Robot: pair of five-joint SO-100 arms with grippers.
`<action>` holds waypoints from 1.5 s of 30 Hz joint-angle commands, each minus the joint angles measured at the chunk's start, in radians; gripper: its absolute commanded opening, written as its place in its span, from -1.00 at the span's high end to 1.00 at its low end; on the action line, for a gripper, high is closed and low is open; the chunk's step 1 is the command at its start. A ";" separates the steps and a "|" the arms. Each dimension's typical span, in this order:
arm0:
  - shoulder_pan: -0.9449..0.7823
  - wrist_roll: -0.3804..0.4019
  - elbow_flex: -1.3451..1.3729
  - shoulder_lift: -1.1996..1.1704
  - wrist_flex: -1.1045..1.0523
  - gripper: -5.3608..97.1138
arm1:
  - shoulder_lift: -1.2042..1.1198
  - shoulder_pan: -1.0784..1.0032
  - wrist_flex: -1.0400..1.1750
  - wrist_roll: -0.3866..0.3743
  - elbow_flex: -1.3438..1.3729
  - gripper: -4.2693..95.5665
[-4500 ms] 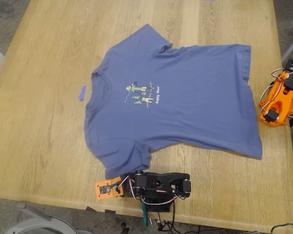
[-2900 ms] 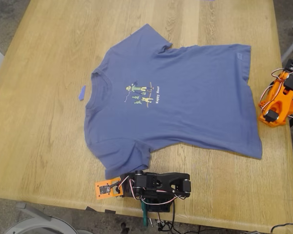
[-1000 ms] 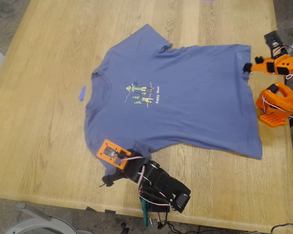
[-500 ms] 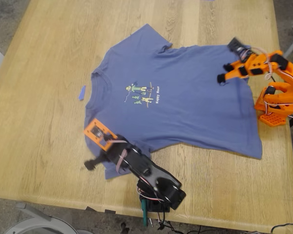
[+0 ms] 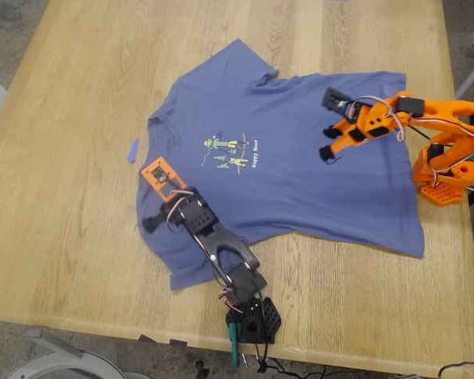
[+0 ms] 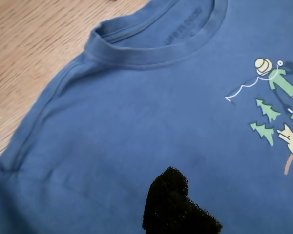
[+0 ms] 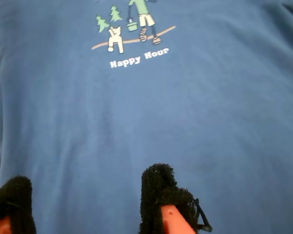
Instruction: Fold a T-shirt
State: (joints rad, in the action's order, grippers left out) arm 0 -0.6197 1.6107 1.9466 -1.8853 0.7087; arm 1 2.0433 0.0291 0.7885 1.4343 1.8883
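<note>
The T-shirt point(image 5: 284, 162) lies flat and face up on the wooden worktop point(image 5: 71, 237), with its collar point(image 6: 156, 46) toward the exterior view's left and its hem toward that view's right. No fold is made yet, as I judge.

My first gripper point(image 5: 154, 215), on the black arm, hangs over the shoulder part near the collar. Only one dark fingertip point(image 6: 173, 204) shows in its wrist view, so I cannot tell how wide its fingers are. My second gripper point(image 7: 85, 204), on the orange arm, hangs over the lower body of the shirt, below the "Happy Hour" print point(image 7: 139, 55). Its fingers stand wide apart, with nothing between them.

The danger is that my second gripper is over the middle of the cloth and not at an edge. If it closes here, it may pinch both layers or only slide on the flat cotton. Then the shirt would bunch or drag over the worktop and not fold clean. A small blue scrap point(image 5: 132, 150) lies just beside the collar and could be caught under the fold.
</note>
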 commanded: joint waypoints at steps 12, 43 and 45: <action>0.009 -0.026 -0.382 0.396 -0.264 -0.28 | -0.371 0.060 -0.020 0.012 -0.479 0.26; -0.032 -0.049 -0.799 0.916 -0.394 -0.28 | -0.371 0.138 -0.169 -0.055 -0.249 0.31; -0.031 -0.046 -0.799 0.948 -0.413 -0.28 | -0.371 0.135 -0.198 -0.061 -0.212 0.31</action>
State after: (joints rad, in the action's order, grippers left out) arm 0 -0.6504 1.5647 1.2333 -0.9189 0.3390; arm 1 1.6490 0.1703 0.6197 1.3790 1.6690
